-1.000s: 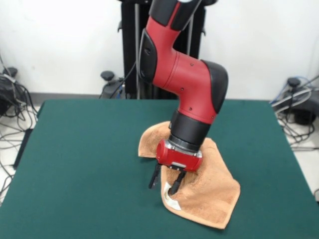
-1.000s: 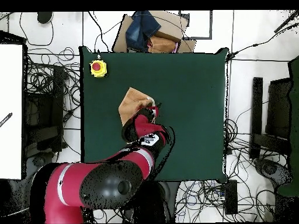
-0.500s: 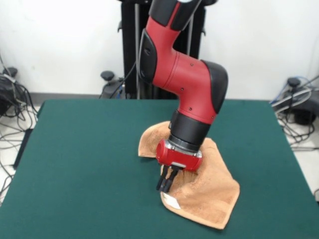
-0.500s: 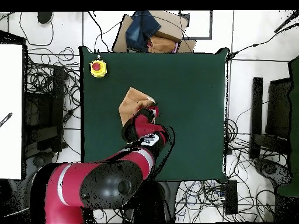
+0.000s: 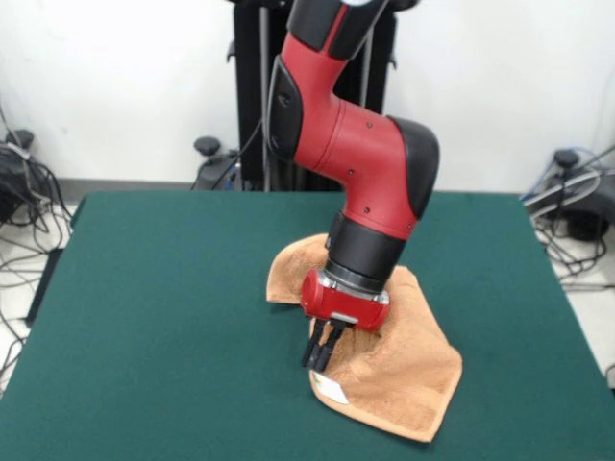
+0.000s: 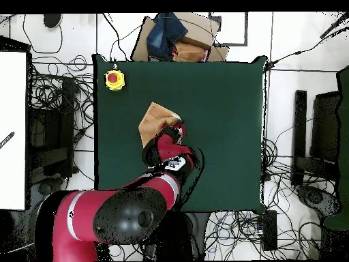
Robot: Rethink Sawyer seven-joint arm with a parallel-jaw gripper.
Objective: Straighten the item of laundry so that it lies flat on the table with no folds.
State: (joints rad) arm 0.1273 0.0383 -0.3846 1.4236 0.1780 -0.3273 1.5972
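On the dark green felt counter [image 5: 173, 288] I see my red and black arm's tool [image 5: 321, 353] just right of centre, its two black fingers pressed together on the edge of the tan-orange terry hand towel [image 5: 404, 379]. The towel lies rumpled from centre towards five o'clock, white label [image 5: 332, 389] at its near corner. I judge it light, limp and grippy; a corner is the best hold.

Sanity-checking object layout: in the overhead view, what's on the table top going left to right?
Yellow box with a red button near the table's left edge → tan towel → gripper at the towel's right edge, under the red arm → bare green felt out to the right edge.
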